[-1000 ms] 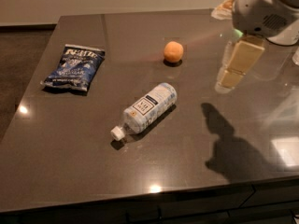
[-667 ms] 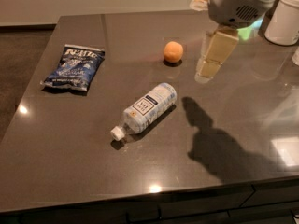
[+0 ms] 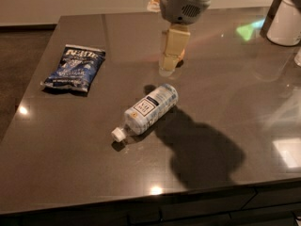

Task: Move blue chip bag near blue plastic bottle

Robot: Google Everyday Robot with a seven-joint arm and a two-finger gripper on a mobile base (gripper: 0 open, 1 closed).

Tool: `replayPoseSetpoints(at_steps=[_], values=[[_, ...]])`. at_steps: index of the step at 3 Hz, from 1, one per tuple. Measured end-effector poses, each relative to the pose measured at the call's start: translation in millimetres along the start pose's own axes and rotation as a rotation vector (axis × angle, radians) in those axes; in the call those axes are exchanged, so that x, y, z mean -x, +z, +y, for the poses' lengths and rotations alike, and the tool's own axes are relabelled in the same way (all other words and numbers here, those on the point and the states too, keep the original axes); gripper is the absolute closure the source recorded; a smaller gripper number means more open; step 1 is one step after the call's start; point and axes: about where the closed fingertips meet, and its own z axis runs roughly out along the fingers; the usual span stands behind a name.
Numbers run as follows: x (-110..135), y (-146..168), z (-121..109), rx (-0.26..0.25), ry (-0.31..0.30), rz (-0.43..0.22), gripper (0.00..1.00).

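Observation:
The blue chip bag [image 3: 74, 68] lies flat at the left of the dark table, its white lettering at the far end. The blue plastic bottle [image 3: 148, 108] lies on its side near the middle, with its white cap [image 3: 118, 134] pointing to the front left and its white label facing up. My gripper [image 3: 169, 62] hangs from above at the back middle, just beyond the bottle's far end and well to the right of the bag. It holds nothing that I can see.
The orange fruit is almost wholly hidden behind my gripper. A white container [image 3: 287, 25] stands at the back right corner of the table [image 3: 225, 182]. The table's left edge runs close to the bag, and its front edge is near the bottom of the view.
My gripper has moved left from the right side of the table, and now stands in front of the orange fruit. The bag and the bottle have not moved.

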Motion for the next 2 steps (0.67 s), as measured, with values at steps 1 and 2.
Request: replayPoseSetpoints(at_steps=[1, 2], values=[[24, 32, -14, 0.031, -0.077, 0.011, 0.0], [43, 59, -26, 0.064, -0.159, 0.026, 0.0]])
